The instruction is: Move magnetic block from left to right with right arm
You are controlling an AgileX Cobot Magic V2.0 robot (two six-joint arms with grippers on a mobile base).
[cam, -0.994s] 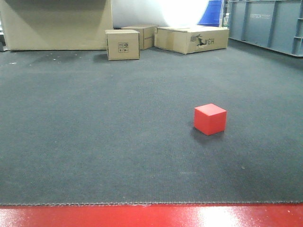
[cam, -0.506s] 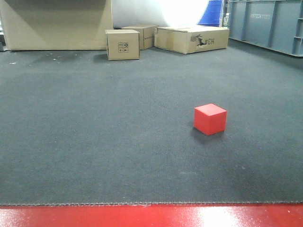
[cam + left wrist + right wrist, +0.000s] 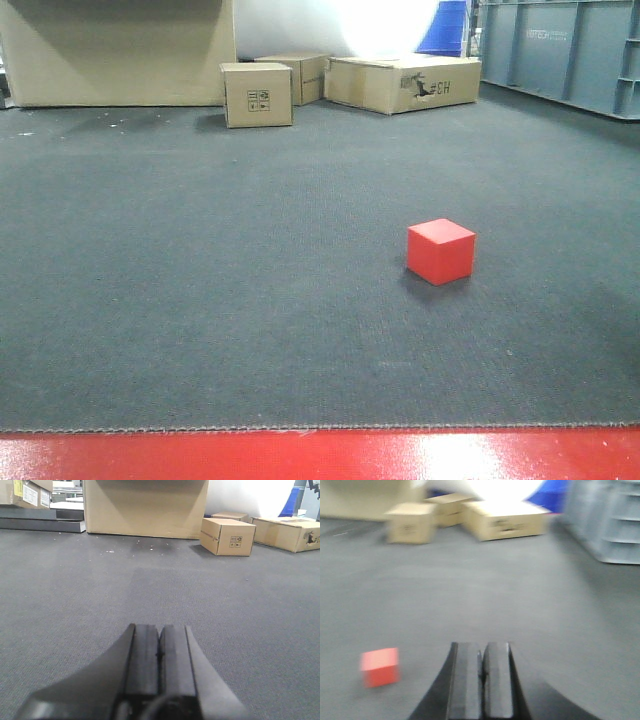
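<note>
Where carpet [image 3: 200, 300] surrounds, magnetic block [image 3: 440, 251].

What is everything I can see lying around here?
block: one, red, on the carpet, right of centre
carpet: one, dark grey, covering the floor
floor strip: one, glossy red, along the near edge
small boxes: three, brown cardboard, at the far edge
big box: one, brown cardboard, far left
bins: grey-blue, far right
left gripper: one, black, shut, empty
right gripper: one, black, shut, empty, block to its left
</note>
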